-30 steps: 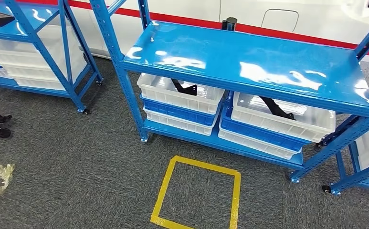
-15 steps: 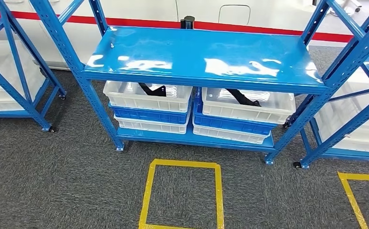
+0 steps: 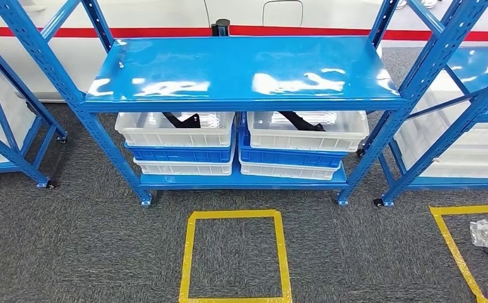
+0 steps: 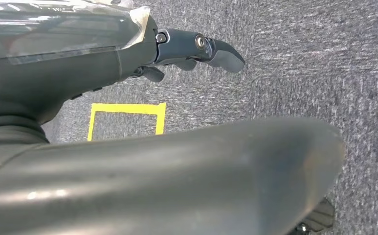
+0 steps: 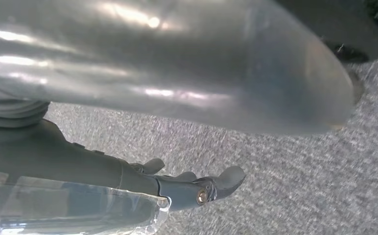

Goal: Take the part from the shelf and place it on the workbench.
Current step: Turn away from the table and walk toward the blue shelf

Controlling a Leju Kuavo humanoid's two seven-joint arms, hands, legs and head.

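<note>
Blue shelf [image 3: 241, 69] now squarely ahead after camera turn

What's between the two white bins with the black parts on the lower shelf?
Nothing in the head view: the left white bin and right white bin sit side by side, with only a narrow gap showing the blue crates' edges.

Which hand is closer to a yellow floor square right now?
Left, likely. The left hand hangs with the yellow tape square just past its fingers; the right hand hangs over grey carpet, no square close by.
</note>
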